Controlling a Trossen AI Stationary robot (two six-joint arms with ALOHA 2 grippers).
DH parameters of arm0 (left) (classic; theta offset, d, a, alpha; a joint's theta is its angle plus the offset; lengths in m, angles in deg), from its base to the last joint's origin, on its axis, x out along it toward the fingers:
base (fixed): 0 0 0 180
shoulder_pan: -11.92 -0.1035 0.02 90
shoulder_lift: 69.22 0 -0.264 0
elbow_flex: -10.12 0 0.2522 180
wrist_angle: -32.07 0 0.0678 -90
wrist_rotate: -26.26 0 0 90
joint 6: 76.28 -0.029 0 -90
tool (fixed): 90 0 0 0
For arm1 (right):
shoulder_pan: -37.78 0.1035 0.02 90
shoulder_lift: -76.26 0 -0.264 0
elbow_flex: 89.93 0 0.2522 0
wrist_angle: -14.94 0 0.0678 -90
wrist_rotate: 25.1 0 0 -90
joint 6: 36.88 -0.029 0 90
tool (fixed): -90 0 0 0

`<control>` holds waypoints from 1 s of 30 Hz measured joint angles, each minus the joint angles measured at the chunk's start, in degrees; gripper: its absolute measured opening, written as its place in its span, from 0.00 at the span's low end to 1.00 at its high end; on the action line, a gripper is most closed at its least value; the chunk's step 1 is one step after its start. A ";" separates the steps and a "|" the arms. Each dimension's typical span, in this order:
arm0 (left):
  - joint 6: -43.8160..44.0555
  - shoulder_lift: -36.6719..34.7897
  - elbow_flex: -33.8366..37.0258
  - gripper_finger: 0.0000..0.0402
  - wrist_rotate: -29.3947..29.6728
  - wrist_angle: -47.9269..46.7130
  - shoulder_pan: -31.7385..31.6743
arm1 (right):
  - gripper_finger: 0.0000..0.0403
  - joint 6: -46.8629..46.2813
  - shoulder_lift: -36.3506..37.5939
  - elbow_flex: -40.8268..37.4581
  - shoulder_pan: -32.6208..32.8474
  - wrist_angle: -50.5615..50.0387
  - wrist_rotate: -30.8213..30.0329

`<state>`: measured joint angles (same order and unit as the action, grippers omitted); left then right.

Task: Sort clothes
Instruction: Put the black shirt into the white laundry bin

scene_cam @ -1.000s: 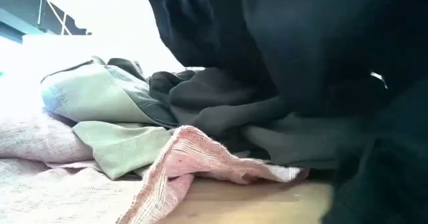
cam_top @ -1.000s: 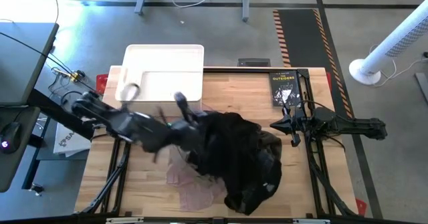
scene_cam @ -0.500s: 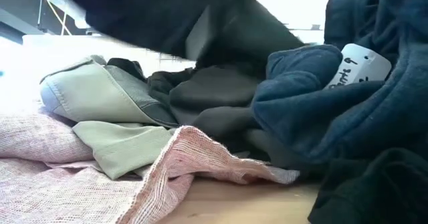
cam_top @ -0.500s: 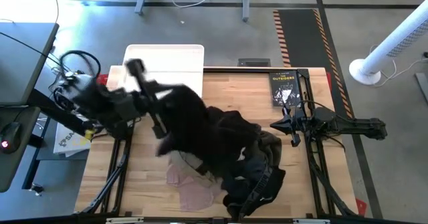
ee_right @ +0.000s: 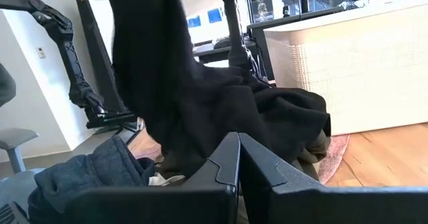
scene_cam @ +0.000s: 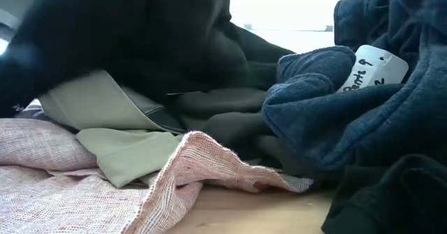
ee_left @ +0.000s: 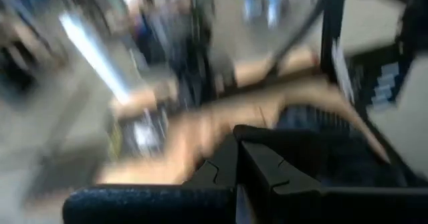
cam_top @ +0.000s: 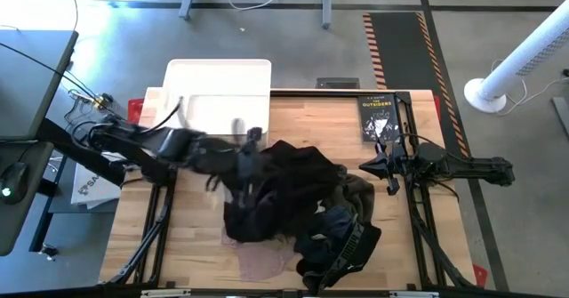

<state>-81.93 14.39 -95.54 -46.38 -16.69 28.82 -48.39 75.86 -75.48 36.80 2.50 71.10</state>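
High view: black garment [cam_top: 258, 200] hangs from the left gripper [cam_top: 252, 147].

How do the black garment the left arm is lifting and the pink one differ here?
The black garment hangs raised from the left gripper, draping over the pile; the pink garment lies flat on the table, untouched. The black one is bulky and folded on itself; the pink one is thin, mostly buried, only its edge peeking from the pile's near side. Both are soft fabric in the same heap.
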 joint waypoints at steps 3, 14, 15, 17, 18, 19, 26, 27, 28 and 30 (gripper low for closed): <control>3.67 0.09 5.02 0.01 -7.13 -2.79 -4.30 | 0.00 0.00 0.00 -0.01 -0.02 -0.02 0.01; -0.40 10.33 12.59 0.34 -16.38 -0.62 -10.31 | 0.00 0.00 0.00 -0.01 0.01 -0.02 0.00; -1.26 11.95 12.59 0.39 -16.81 -0.62 -10.31 | 0.00 0.00 0.00 0.00 -0.01 -0.02 0.02; -2.67 15.47 12.57 0.47 -16.84 -0.62 -10.31 | 0.00 0.00 0.00 -0.02 -0.02 -0.02 0.01; -2.94 17.34 12.57 0.51 -16.85 -0.70 -10.31 | 0.00 0.00 0.00 0.00 0.01 0.00 0.02; -2.95 19.20 12.57 0.53 -16.91 -0.85 -10.27 | 0.00 0.00 0.00 -0.01 0.00 -0.01 0.01; -5.72 28.33 12.20 0.49 -13.13 -2.47 -8.03 | 0.00 0.00 0.00 -0.01 -0.02 0.00 0.02; -6.11 28.63 12.12 0.43 -11.68 -2.52 -7.45 | 0.00 0.00 0.00 -0.01 0.01 -0.01 0.00; -6.47 28.68 12.17 0.36 -10.22 -2.52 -6.96 | 0.00 0.00 0.00 -0.01 0.00 0.00 0.02; -6.54 28.27 11.62 0.20 -7.56 -3.04 -6.14 | 0.00 0.00 0.00 -0.01 0.01 -0.01 0.01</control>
<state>-88.46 42.66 -83.92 -53.94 -19.73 22.68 -48.39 75.86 -75.50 36.81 2.49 71.11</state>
